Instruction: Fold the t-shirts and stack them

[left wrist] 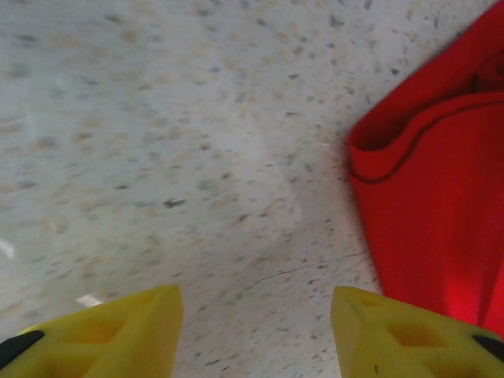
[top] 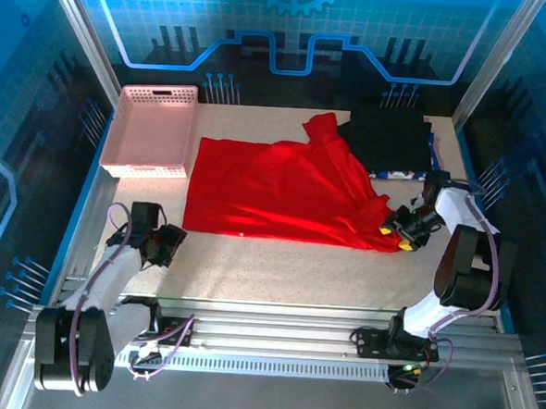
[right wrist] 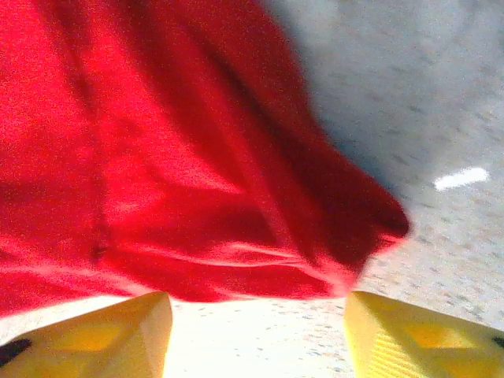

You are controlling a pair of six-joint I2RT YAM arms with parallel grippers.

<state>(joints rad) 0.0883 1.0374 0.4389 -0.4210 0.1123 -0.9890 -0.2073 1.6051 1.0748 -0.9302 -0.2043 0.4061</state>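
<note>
While the left pincer (left wrist: 256, 307) and right pincer (right wrist: 257, 305) hang spread and empty, the red t-shirt (top: 283, 191) lies unfolded; next step, probably: grip its near corners.

My left arm (top: 101, 282) and right arm (top: 462, 267) wear white and black shells, purple cables (top: 112, 221) looping alongside; my fingers (left wrist: 118, 331) are yellow wedges, black-based

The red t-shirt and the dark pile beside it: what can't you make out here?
- Red t-shirt underside: hidden against the table, top view.
- Its edges: blurred and cut off by the frame, right wrist view; cut off at right, left wrist view.
- Dark folded shirts: too dark to count layers, top view.
</note>
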